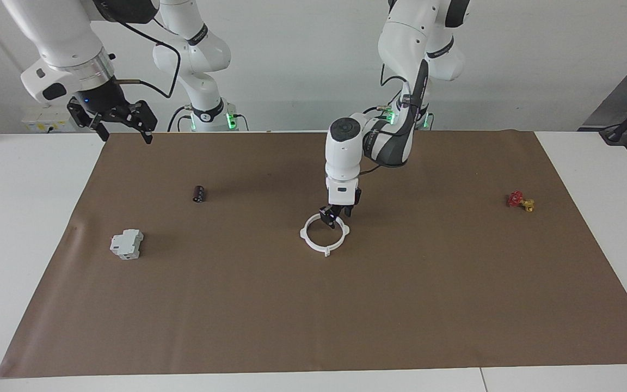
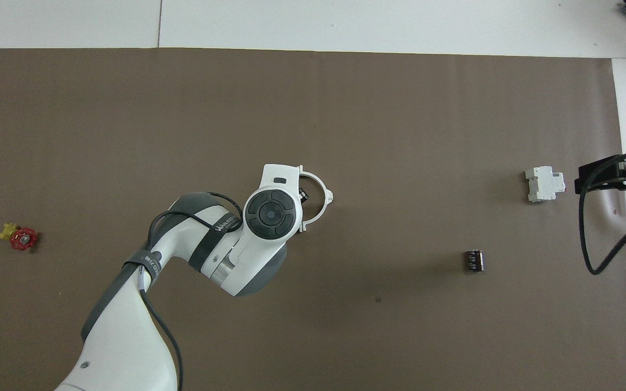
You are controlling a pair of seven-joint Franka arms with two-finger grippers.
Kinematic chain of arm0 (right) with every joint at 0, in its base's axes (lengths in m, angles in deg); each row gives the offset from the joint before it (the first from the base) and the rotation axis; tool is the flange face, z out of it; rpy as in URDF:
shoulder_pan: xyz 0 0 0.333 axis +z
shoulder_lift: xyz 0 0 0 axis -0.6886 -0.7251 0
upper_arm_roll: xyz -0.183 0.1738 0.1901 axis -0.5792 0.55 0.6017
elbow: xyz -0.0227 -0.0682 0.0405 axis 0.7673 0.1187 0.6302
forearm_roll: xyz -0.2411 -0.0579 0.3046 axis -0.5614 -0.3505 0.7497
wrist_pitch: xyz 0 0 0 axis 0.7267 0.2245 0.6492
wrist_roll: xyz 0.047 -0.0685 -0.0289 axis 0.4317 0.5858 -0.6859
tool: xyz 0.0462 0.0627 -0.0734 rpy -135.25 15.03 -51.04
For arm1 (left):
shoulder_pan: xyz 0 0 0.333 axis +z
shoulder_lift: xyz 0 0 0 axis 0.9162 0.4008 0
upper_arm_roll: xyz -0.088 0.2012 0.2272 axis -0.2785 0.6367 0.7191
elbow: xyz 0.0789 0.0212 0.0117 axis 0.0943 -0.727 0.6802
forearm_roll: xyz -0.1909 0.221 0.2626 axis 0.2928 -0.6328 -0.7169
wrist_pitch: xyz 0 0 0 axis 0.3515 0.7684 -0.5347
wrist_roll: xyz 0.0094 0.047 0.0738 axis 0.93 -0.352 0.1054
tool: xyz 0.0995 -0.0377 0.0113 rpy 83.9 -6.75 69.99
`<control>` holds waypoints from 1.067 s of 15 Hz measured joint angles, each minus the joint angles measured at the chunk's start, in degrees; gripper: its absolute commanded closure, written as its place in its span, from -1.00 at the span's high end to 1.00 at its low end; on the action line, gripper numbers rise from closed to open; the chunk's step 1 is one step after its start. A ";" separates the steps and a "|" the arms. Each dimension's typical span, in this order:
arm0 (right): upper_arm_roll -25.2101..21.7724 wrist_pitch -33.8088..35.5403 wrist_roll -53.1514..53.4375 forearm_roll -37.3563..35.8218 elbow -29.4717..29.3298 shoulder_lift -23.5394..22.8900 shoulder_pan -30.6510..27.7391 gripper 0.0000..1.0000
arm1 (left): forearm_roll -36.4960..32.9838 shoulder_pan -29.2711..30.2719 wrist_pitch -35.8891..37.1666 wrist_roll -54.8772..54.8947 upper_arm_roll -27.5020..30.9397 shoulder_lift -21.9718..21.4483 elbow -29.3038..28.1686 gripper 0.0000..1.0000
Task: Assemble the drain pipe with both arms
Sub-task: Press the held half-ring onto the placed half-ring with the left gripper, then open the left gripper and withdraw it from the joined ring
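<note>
The drain pipe [image 1: 326, 250] lies flat on the brown mat as one closed white ring with tabs around its rim. My left gripper [image 1: 334, 214] points straight down over the part of the rim nearest the robots, open, with its fingertips just above the ring and nothing in them. In the overhead view the left wrist covers most of the ring, so only an arc of the drain pipe [image 2: 328, 196] and one dark finger [image 2: 304, 194] show. My right gripper [image 1: 125, 133] waits open and raised over the mat's edge at the right arm's end, also seen as the right gripper [image 2: 612, 179].
A grey-white boxy block [image 1: 126, 243] and a small black cylinder [image 1: 198, 194] lie toward the right arm's end. A red and gold valve [image 1: 520, 201] lies toward the left arm's end. The brown mat [image 1: 400, 305] covers most of the white table.
</note>
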 measured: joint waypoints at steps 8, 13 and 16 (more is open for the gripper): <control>0.00 0.00 0.00 0.00 0.00 0.00 0.00 1.00 | -0.30 0.00 0.02 -0.01 0.15 0.00 0.10 1.00; 0.00 0.00 0.00 0.00 0.00 0.00 0.00 1.00 | -2.63 0.01 6.87 -0.01 0.50 -0.02 4.32 1.00; 0.00 0.00 0.00 0.00 0.00 0.00 0.00 1.00 | -2.89 0.19 12.89 1.27 0.96 -0.21 7.88 1.00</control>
